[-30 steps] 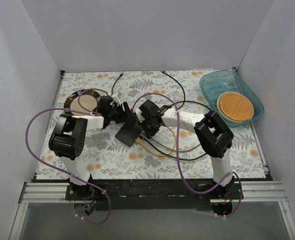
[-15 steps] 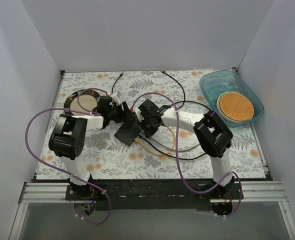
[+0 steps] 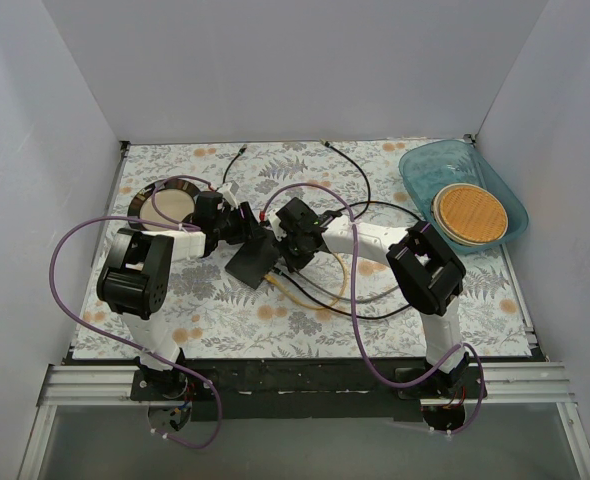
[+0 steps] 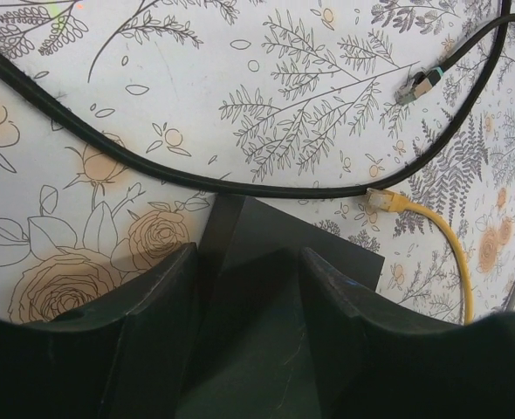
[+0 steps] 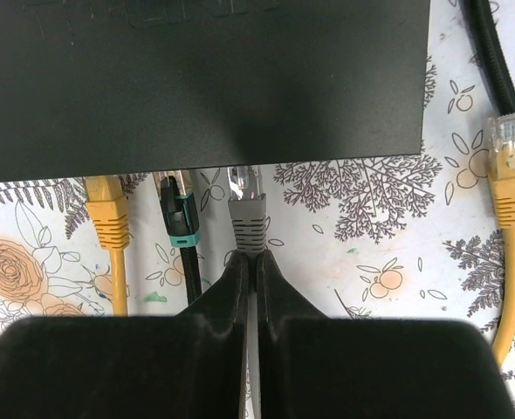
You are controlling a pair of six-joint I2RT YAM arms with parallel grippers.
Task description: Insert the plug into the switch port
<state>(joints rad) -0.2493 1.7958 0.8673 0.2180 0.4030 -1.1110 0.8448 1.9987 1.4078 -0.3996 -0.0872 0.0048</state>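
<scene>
The switch (image 3: 251,261), a flat matte-black box, lies tilted at the table's middle. My left gripper (image 3: 239,228) is part open around it; in the left wrist view its fingers (image 4: 153,301) flank the switch (image 4: 279,253). My right gripper (image 3: 291,250) is shut on the grey plug (image 5: 247,214), just behind its boot, in the right wrist view (image 5: 250,262). The plug's clear tip meets the switch's near edge (image 5: 205,78); how deep it sits is hidden. A yellow plug (image 5: 109,214) and a black-and-teal plug (image 5: 177,218) meet the same edge to its left.
A loose yellow plug (image 5: 511,166) lies to the right of the switch. Black and yellow cables (image 3: 325,290) loop over the floral mat. A round dark-rimmed plate (image 3: 167,203) sits at the left. A teal tray (image 3: 420,170) with a round cork mat stands back right.
Both grippers and the switch have shifted slightly left and away from the arm bases. The left gripper has closed a little; the right grip is unchanged.
</scene>
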